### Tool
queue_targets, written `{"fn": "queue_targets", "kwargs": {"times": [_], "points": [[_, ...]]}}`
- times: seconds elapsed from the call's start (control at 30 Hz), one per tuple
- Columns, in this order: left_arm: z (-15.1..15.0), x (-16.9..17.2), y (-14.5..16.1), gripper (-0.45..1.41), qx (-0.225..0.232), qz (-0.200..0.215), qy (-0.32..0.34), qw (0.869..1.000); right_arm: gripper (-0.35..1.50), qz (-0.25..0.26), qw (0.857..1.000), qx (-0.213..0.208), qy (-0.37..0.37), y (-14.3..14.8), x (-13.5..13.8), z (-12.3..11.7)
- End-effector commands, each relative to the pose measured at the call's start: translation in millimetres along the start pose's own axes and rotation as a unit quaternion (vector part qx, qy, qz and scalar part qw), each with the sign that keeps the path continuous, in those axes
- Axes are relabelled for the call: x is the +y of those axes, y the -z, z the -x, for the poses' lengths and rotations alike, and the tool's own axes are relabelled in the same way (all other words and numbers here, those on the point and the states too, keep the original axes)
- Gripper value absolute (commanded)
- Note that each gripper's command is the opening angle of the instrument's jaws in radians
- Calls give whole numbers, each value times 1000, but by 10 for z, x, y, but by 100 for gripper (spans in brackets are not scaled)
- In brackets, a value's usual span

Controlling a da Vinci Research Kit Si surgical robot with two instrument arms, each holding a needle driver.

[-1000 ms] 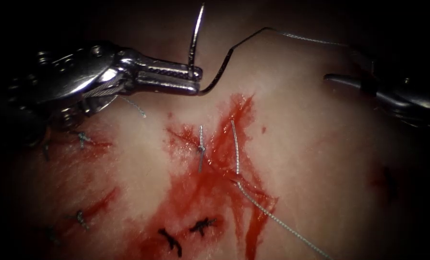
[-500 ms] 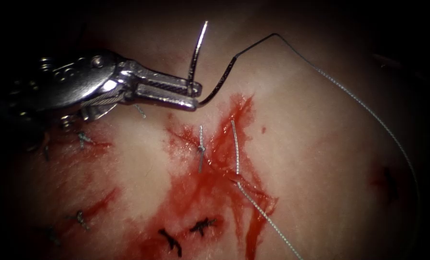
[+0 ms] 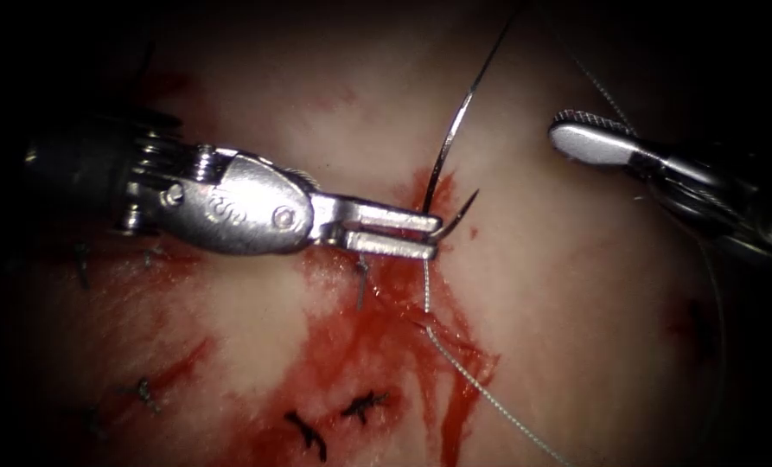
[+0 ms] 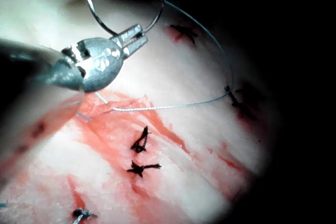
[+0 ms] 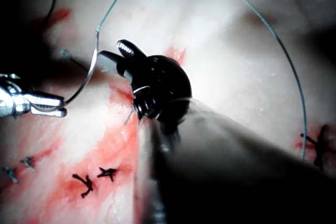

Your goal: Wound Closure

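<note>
Starting at the left: the left tool (image 3: 433,235) reaches in over the tissue (image 3: 576,285) with its jaws clenched on the needle (image 3: 449,147). The grip sits close to the pointed end, so a short bit of tip pokes out past the jaws to the right and the long curve sweeps up and away. The needle is clear of the tissue, hanging just above the upper end of the cut (image 3: 420,259).

Risk-wise, a hold that near the tip looks shaky. If the needle twists in the jaws, the point could scrape the red fluid (image 3: 360,346) patch or catch the thread (image 3: 489,398), which comes out of the cut and trails down to the right.

Further right, the right tool (image 3: 589,138) hovers well apart from the needle with its jaws parted, holding nothing. The thread arcs past it, so a snag there seems possible too.

The surface is pale, wet-looking and uneven. Dark finished stitches (image 3: 342,415) sit below the cut, with more off to the left. It's crowded around the cut, with more free space on the right side.
</note>
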Motion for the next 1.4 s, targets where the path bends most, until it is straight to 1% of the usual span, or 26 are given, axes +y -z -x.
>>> {"fn": "queue_targets", "kwargs": {"times": [0.03,0.1,0.17,0.2,0.27,0.3,0.37,0.47,0.57,0.67,0.7,0.77,0.83,0.9,1.1,1.23,1.27,1.3,1.33,1.37,1.4], "points": [[5,-2,-6,-45,1,-1,-9,1000,37,-5,1000,-4,-28,-14,-4,11],[6,-3,-6,-45,3,-5,-23,1000,39,-7,998,-7,-63,-18,-4,20],[5,-2,-7,-45,2,-6,-37,999,39,-8,997,-9,-77,-21,-3,28],[4,-2,-8,-45,4,-6,-45,999,51,-10,997,-9,-75,-24,-2,32],[2,-2,-11,-45,14,-1,-56,998,64,-20,996,-2,-81,-30,-1,39],[0,-1,-12,-45,16,-3,-56,998,64,-25,996,1,-87,-31,0,39],[-2,1,-13,-45,15,-4,-55,998,76,-32,995,7,-91,-33,2,41],[-6,2,-16,-45,16,-3,-54,998,83,-34,994,8,-108,-36,4,43],[-7,4,-19,-45,21,1,-54,998,83,-35,994,11,-107,-39,4,43],[-9,5,-21,-45,25,2,-54,998,88,-36,993,15,-107,-42,5,42],[-10,6,-22,-45,26,3,-54,998,83,-36,993,15,-107,-43,5,42],[-12,7,-22,-45,30,6,-54,998,79,-42,992,21,-119,-48,6,42],[-12,7,-22,-45,37,5,-54,998,81,-53,990,28,-124,-50,6,43],[-13,8,-23,-45,42,8,-54,998,79,-76,988,45,-124,-54,6,43],[-16,12,-26,-45,52,18,-52,997,79,-75,988,45,-127,-55,8,42],[-15,15,-29,-45,60,21,-52,997,74,-76,987,45,-133,-55,10,40],[-15,16,-29,-45,60,23,-49,997,46,-76,986,43,-141,-54,12,39],[-15,16,-30,-45,60,23,-47,997,22,-77,985,42,-150,-53,12,38],[-15,16,-30,-45,60,23,-41,997,-15,-79,983,41,-162,-53,12,38],[-15,16,-31,-45,59,24,-32,997,-35,-88,974,40,-205,-52,12,38],[-15,16,-32,-45,59,24,-30,998,-35,-97,973,43,-207,-51,13,38]]}}
